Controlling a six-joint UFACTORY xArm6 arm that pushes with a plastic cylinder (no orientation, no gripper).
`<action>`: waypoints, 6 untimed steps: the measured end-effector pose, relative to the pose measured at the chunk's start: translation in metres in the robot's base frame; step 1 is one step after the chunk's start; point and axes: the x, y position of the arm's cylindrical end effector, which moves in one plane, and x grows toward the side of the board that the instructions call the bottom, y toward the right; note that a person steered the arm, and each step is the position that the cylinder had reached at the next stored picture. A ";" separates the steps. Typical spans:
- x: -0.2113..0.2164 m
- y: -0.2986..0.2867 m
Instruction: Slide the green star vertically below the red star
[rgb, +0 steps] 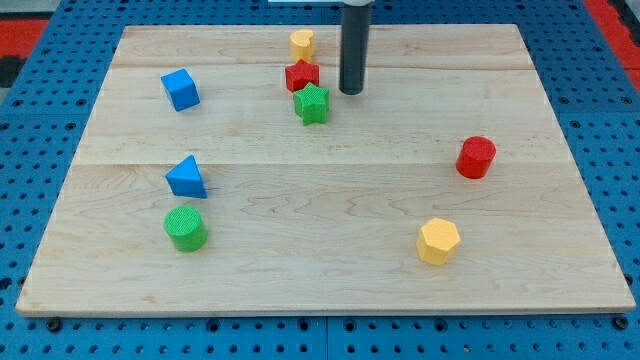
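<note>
The red star lies near the view's top, left of centre. The green star sits just below it, a little to its right, touching or almost touching it. My tip is to the right of both stars, about level with the gap between them and apart from them. The dark rod rises from it out of the view's top.
A yellow block sits above the red star. A blue cube and a blue triangle are at the left, a green cylinder below them. A red cylinder and a yellow hexagon are at the right.
</note>
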 end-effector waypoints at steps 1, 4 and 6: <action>0.001 -0.021; 0.009 -0.021; 0.020 -0.031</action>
